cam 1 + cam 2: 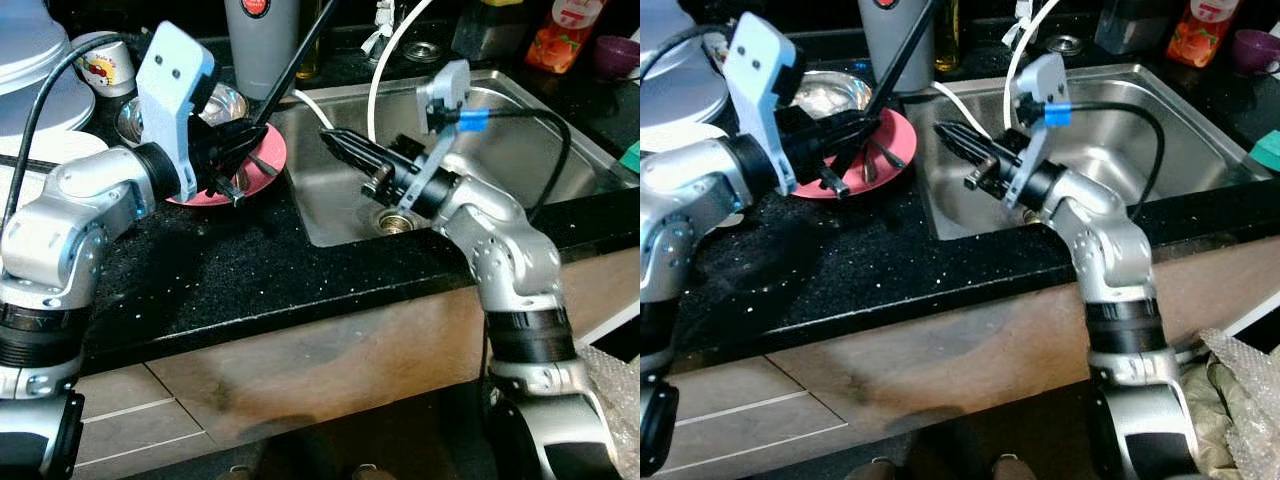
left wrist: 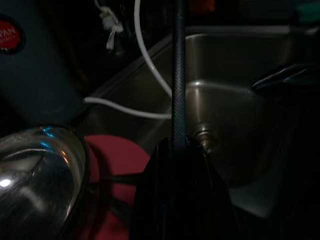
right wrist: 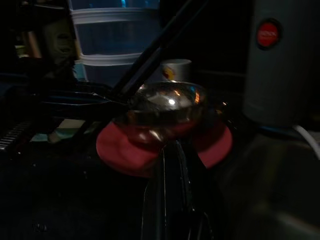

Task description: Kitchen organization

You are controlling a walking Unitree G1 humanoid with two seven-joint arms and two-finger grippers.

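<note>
Black speckled bench point(image 1: 230, 270) carries a pink plate point(image 1: 262, 170) just left of the steel sink point(image 1: 520, 150), with a steel bowl point(image 1: 225, 100) at its far edge. Over the plate, the left tool point(image 1: 232, 160) grips a long black rod point(image 1: 300, 55) slanting up. Right tool point(image 1: 338, 146) hovers above the sink, fingers pressed together, empty.

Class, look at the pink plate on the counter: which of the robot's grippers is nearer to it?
The left. The left gripper sits directly over the pink plate, jaws shut on a long black rod. The right gripper hangs over the sink, pointing toward the plate.
</note>
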